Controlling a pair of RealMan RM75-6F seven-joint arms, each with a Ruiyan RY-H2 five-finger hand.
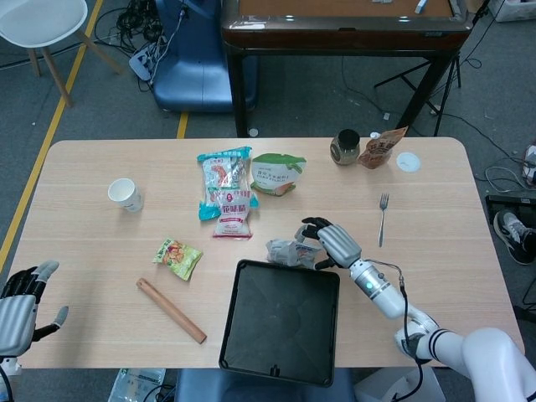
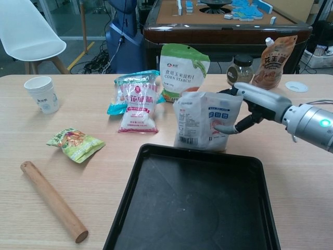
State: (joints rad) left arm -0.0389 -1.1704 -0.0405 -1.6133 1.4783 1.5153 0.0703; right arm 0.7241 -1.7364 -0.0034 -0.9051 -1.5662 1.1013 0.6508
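My right hand (image 1: 328, 243) (image 2: 253, 107) is opening to let go of a white bag (image 1: 291, 251) (image 2: 205, 121) with printing on it. The bag is upright just behind the far edge of the black tray (image 1: 280, 316) (image 2: 192, 203); whether the bag's bottom touches the table I cannot tell. My left hand (image 1: 18, 308) hangs at the near left corner of the table, fingers spread and holding nothing; the chest view does not show it.
Behind the bag lie a corn starch pouch (image 1: 277, 173) (image 2: 184, 65), a pink-and-white packet (image 2: 138, 107) and a teal packet (image 1: 223, 172). A paper cup (image 1: 125, 194), a green snack pack (image 1: 177, 257) and a wooden rolling pin (image 1: 171, 311) lie left. A jar (image 1: 344, 147), a brown pouch (image 1: 380, 148), a lid (image 1: 408, 162) and a fork (image 1: 383, 217) sit right.
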